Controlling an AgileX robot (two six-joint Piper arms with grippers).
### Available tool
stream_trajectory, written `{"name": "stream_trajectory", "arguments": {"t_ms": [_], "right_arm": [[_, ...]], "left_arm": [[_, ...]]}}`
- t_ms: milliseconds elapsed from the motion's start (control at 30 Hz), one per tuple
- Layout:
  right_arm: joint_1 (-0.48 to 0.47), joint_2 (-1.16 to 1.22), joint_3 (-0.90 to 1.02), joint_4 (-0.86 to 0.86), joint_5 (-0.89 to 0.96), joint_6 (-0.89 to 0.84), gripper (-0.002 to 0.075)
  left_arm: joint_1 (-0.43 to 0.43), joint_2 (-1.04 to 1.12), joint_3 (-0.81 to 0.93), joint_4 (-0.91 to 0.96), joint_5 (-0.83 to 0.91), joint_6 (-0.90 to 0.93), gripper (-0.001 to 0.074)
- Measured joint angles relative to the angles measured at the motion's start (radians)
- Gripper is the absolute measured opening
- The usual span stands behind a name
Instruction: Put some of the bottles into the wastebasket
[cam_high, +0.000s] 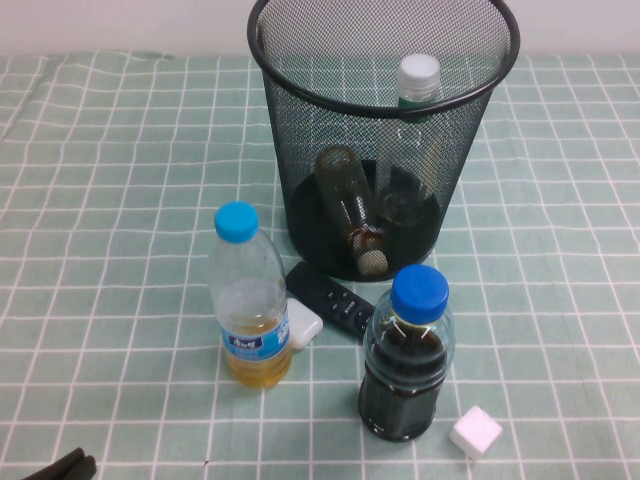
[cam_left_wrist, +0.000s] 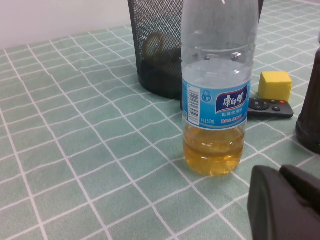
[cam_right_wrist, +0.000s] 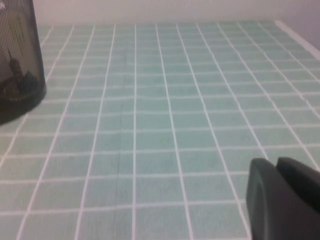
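Observation:
The black wire-mesh wastebasket (cam_high: 300, 130) stands at the back centre. Inside it the small brownish bottle (cam_high: 348, 200) lies tilted with its cream cap toward me. The taller clear bottle with a white cap (cam_high: 418, 78) leans against the basket's right wall. My left gripper (cam_high: 65, 468) is shut and empty at the table's front left edge; in the left wrist view (cam_left_wrist: 280, 172) it sits just short of the yellow-liquid bottle (cam_left_wrist: 216, 75). My right gripper (cam_right_wrist: 276, 162) is shut and empty over bare cloth, out of the high view. The wastebasket also shows in the right wrist view (cam_right_wrist: 17, 60).
A blue-capped bottle of yellow liquid (cam_high: 250, 300) and a squat blue-capped bottle of dark liquid (cam_high: 405, 370) stand in front of the basket. A black remote (cam_high: 330, 298), a white block (cam_high: 303, 324) and a white cube (cam_high: 476, 432) lie near them. A yellow block (cam_left_wrist: 275, 85) shows in the left wrist view.

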Motion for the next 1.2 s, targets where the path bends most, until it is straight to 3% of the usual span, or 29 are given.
{"name": "stream_trajectory", "arguments": {"t_ms": [133,1000,1100,1200], "right_arm": [[0.0,0.0,0.0,-0.01,0.12,-0.002,-0.0001],[0.0,0.0,0.0,-0.014,0.133,-0.002,-0.0001],[0.0,0.0,0.0,-0.014,0.135,-0.002,-0.0001],[0.0,0.0,0.0,-0.014,0.135,-0.002,-0.0001]], "left_arm": [[0.0,0.0,0.0,0.0,0.0,0.0,-0.0004],[0.0,0.0,0.0,0.026,-0.021,-0.007,-0.0004],[0.051,0.0,0.0,0.09,-0.105,-0.053,-0.0004],[0.172,0.0,0.0,0.157,-0.209,-0.103,-0.0004]]}}
